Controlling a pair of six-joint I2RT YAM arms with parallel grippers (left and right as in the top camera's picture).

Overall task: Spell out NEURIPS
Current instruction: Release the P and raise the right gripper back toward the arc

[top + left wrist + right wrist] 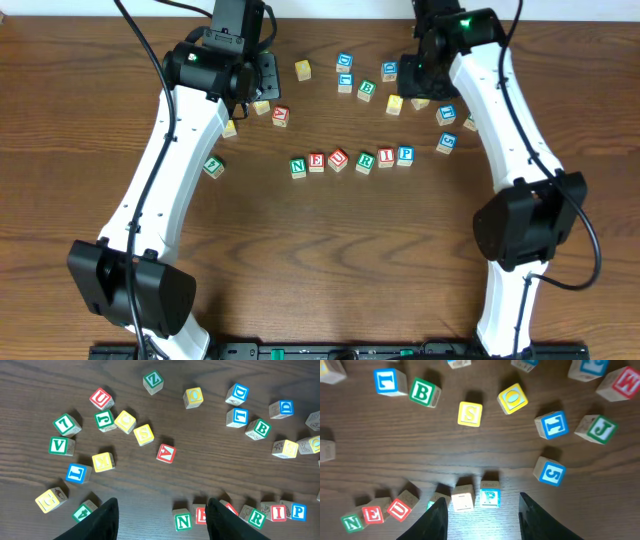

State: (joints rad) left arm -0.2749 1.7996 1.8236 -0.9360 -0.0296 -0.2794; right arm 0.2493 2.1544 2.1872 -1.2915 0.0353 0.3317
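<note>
Six wooden cubes stand in a row at mid-table, reading N [298, 167], E [316, 162], U [338, 160], R [365, 159], I [386, 157], P [405, 155]. A yellow S cube [470, 413] lies loose behind the row, and the left wrist view shows another yellow S cube [144, 434]. My left gripper [161, 502] hovers open and empty over bare wood, with the N [183, 521] by its right finger. My right gripper [482, 505] is open and empty too. The I [462, 497] and P [490, 496] sit just beyond its fingertips.
Loose letter cubes lie scattered behind the row: green B [367, 89], blue cubes [345, 64], a yellow cube [302, 69], red A [166, 453] and a green cube [213, 166] at the left. Both arms reach in from the near edge along the sides.
</note>
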